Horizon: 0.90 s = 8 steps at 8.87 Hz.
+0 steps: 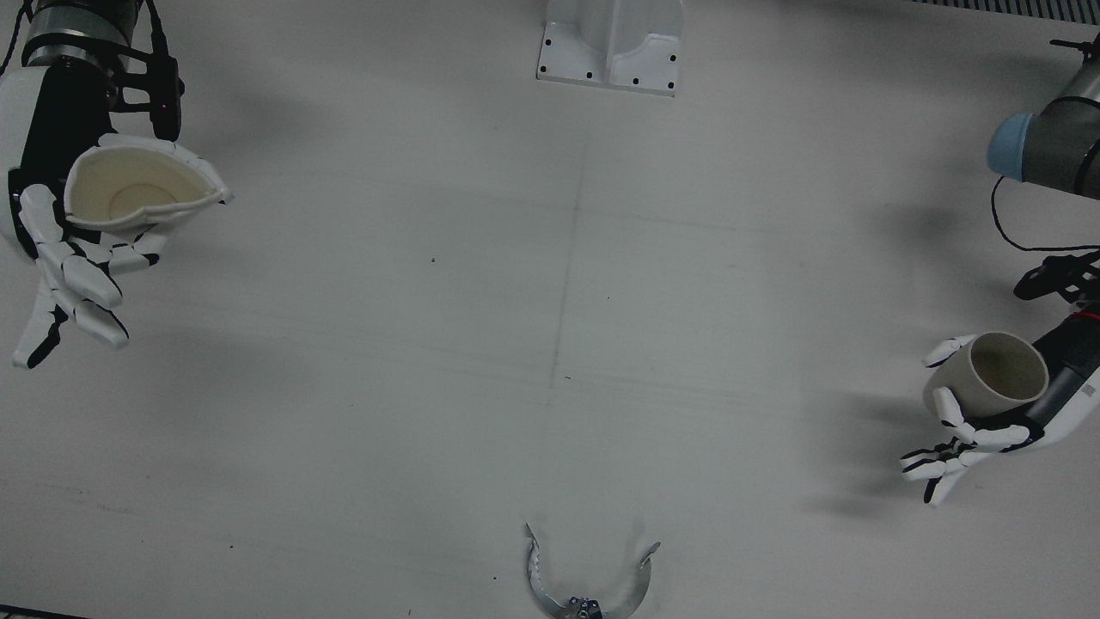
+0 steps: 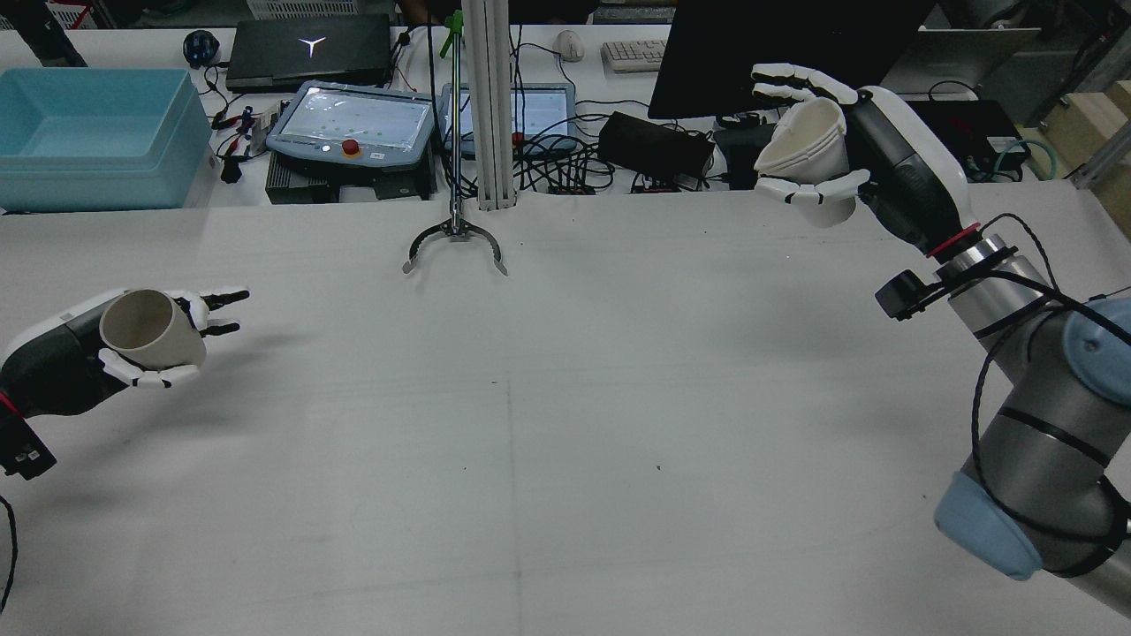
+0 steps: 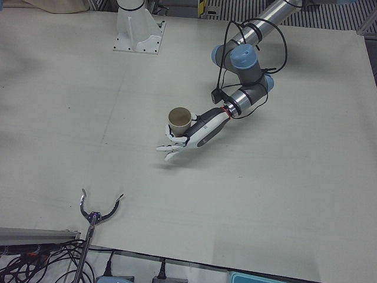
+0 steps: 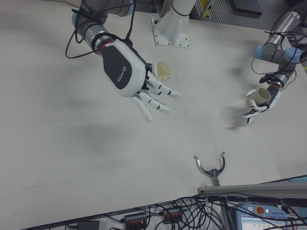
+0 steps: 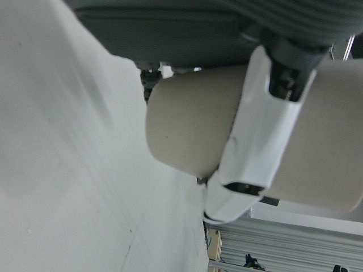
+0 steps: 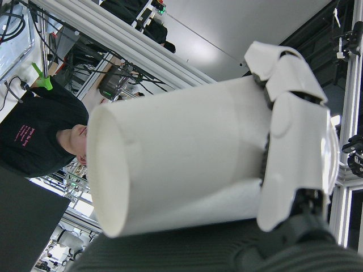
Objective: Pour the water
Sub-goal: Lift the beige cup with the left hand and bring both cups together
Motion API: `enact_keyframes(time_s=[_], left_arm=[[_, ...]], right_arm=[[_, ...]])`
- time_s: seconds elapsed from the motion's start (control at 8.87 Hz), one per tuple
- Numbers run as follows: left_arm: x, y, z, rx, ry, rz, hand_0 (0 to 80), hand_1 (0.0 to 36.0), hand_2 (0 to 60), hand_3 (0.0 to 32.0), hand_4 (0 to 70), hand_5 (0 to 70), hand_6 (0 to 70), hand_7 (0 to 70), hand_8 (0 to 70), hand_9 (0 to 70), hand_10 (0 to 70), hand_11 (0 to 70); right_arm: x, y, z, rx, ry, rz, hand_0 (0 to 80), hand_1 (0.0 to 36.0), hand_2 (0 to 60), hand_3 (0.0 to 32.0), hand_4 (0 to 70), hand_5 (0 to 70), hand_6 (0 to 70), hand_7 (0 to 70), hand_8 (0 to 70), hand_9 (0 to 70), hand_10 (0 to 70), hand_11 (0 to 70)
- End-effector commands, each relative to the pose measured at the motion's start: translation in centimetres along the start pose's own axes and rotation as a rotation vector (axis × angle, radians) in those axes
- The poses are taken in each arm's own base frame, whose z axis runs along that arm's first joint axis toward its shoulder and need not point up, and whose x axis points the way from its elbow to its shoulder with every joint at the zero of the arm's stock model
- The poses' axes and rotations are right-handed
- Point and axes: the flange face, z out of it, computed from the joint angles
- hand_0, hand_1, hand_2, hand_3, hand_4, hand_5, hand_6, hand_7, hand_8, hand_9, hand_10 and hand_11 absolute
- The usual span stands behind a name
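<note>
My left hand (image 2: 75, 367) is shut on a beige paper cup (image 2: 150, 329), held just above the table at its left side and tilted slightly, mouth up; the front view shows this cup (image 1: 997, 374) empty inside. My right hand (image 2: 892, 177) is raised high over the far right of the table, shut on a white paper cup (image 2: 808, 146) whose rim is squeezed out of round. In the front view that cup (image 1: 129, 189) looks empty, and the right hand's (image 1: 73, 258) other fingers are spread below it. The two cups are far apart.
A metal claw-shaped tool (image 2: 453, 240) lies at the table's operator-side edge, on a pole. A white arm pedestal (image 1: 612, 47) stands at the robot-side edge. Beyond the table are a blue bin (image 2: 88, 132), pendants, cables and a monitor. A person shows in the right hand view.
</note>
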Motion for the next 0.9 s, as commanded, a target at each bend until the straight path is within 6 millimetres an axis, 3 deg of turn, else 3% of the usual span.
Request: enact_keyframes(time_s=[0.0,0.23,0.45,0.56,0.68,0.79], left_arm=[[-6.6,5.5,6.4,-0.046,-0.103,-0.031,80.0,36.0,60.0,0.0,70.0,70.0,21.9,11.0,8.9,1.3,10.7,18.6],[-6.7,7.2,7.1,-0.062,-0.099,-0.034,80.0,36.0,60.0,0.0,70.0,70.0,21.4,10.8,8.2,1.5,10.7,18.7],[-6.5,10.4,8.2,-0.093,-0.097,-0.023,80.0,36.0,60.0,0.0,70.0,70.0,21.3,11.0,8.0,1.5,10.5,18.5],[-8.8,13.0,9.9,-0.113,-0.126,-0.041,80.0,36.0,60.0,0.0,70.0,70.0,21.5,11.4,7.8,2.0,10.5,18.5],[-11.6,15.0,11.5,-0.117,-0.129,-0.061,80.0,36.0,60.0,0.0,70.0,70.0,21.6,11.2,8.1,1.9,10.5,18.4],[-14.4,16.2,12.3,-0.120,-0.148,-0.080,80.0,36.0,60.0,0.0,70.0,70.0,21.6,11.1,8.1,1.9,10.6,18.6]], right_arm=[[1.9,5.5,-0.1,-0.084,0.021,-0.049,63.6,28.9,29.0,0.0,12.4,18.0,66.4,57.7,19.4,16.1,0.0,0.0],[3.2,10.3,-1.5,-0.153,0.045,-0.131,64.4,29.3,29.4,0.0,12.9,18.0,66.3,58.2,18.8,15.4,0.0,0.0],[2.9,12.6,-2.1,-0.187,0.034,-0.220,66.4,30.7,30.8,0.0,11.9,18.0,64.3,56.0,17.6,13.8,0.0,0.0],[3.3,12.7,-2.1,-0.187,0.036,-0.244,67.5,31.6,32.2,0.0,10.6,17.9,61.3,52.4,17.0,13.0,0.0,0.0],[3.1,12.8,-2.1,-0.185,0.029,-0.259,70.8,33.2,32.9,0.0,9.6,17.5,55.1,43.7,15.2,10.6,0.0,0.0],[3.0,12.9,-2.1,-0.186,0.028,-0.258,69.4,33.0,32.9,0.0,9.4,17.1,54.1,44.4,15.0,10.8,0.0,0.0]])
